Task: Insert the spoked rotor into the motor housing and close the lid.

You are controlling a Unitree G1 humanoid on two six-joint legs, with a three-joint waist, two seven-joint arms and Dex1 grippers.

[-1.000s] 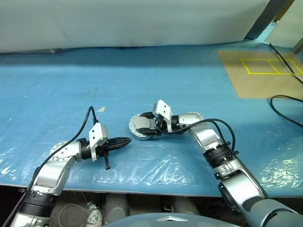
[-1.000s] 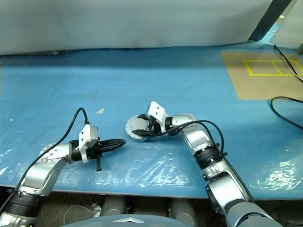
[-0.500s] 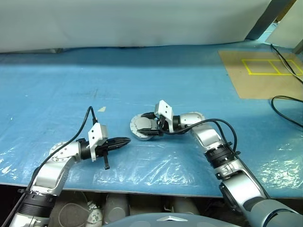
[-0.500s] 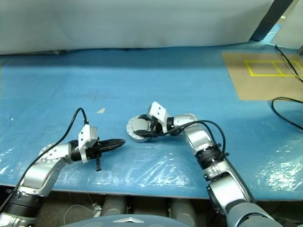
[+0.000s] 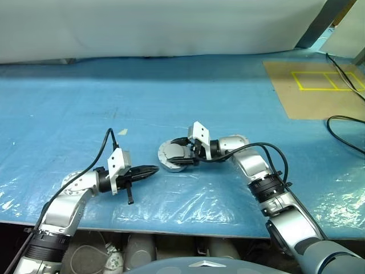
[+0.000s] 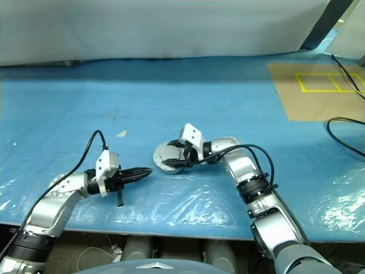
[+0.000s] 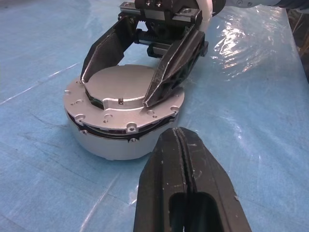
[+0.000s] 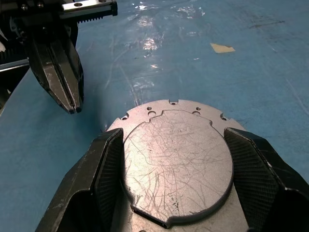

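Low and left of centre in the head view, the left gripper (image 5: 149, 170) hangs just over the blue sheet (image 5: 188, 108), its jaws pressed together on nothing. Just beyond it, near the middle of the frame, the housing (image 7: 113, 142) is held above the sheet with the lid (image 8: 176, 162) on top. The right gripper (image 5: 181, 155) has its jaws spread wide, one finger (image 8: 104, 169) at each side of the lid's raised centre.
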